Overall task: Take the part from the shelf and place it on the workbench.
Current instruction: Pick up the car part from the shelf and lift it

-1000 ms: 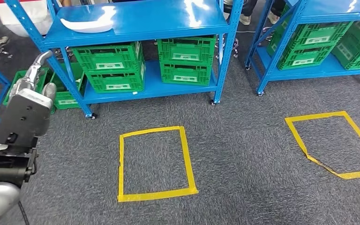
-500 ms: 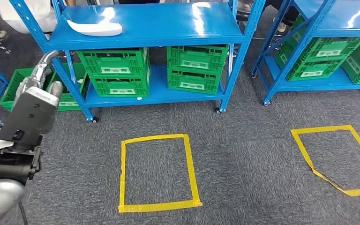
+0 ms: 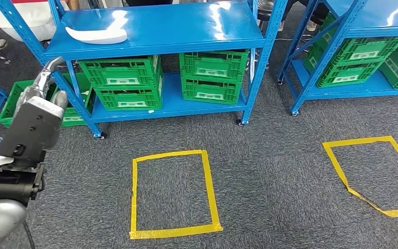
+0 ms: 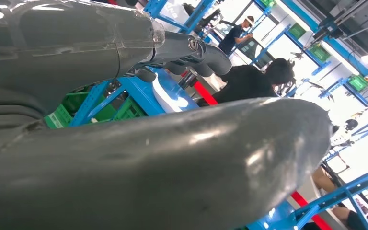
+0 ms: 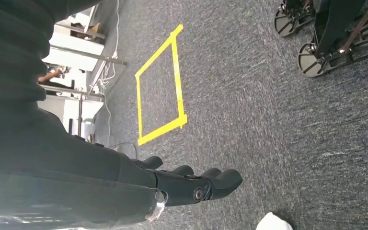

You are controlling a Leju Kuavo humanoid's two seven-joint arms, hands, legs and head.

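The white part (image 3: 97, 35) lies on the top level of the blue shelf (image 3: 160, 31), in the upper left of the head view, untouched. The left hand (image 3: 45, 83) is raised at the left edge beside the shelf's front post, below the part and apart from it, fingers extended and holding nothing. The right hand (image 5: 191, 184) hangs over the grey carpet (image 5: 268, 96), fingers straight and empty. Green crates (image 3: 124, 83) sit on the lower levels; a yellow tape square (image 3: 171, 192) marks the floor.

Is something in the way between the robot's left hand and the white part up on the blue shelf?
Yes. In the head view the shelf's blue corner post runs right beside the raised left hand, and the white part lies beyond it on the top shelf.
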